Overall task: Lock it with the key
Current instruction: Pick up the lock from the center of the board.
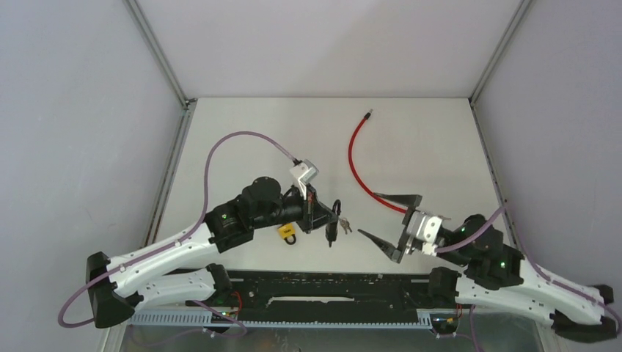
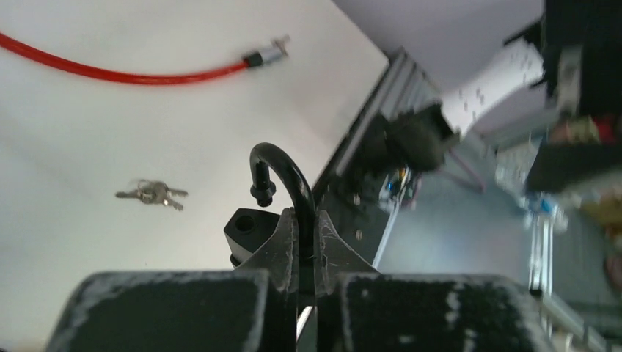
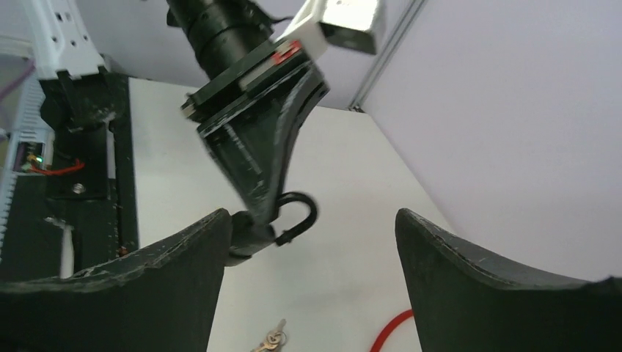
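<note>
1. Left gripper (image 2: 306, 246): you find it pinched tight on the padlock (image 2: 246, 226), gripping its open shackle (image 2: 282, 163).
2. Right gripper (image 1: 369, 214): fingers spread wide, holding nothing.
3. Keys (image 1: 345, 225): on the table (image 1: 257, 125), just beside your padlock at 3 o'clock in the top view.
4. Red cable (image 1: 354, 158): 1 o'clock.
</note>
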You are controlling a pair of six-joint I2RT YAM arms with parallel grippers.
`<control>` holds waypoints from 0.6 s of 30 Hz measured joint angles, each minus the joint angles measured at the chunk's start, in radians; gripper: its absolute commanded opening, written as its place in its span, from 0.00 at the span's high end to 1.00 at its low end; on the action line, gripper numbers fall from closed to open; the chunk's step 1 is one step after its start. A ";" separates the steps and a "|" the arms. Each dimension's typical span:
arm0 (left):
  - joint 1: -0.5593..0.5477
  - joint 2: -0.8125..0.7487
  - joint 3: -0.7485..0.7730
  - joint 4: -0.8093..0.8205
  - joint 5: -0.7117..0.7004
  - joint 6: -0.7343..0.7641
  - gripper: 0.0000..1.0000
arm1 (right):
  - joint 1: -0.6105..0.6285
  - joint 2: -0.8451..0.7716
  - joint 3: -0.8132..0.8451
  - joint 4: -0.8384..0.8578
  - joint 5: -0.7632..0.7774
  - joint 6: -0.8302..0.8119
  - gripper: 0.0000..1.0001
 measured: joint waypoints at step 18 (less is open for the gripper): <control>-0.040 -0.014 0.192 -0.421 0.451 0.525 1.00 | -0.383 0.305 0.205 -0.303 -0.819 0.143 0.42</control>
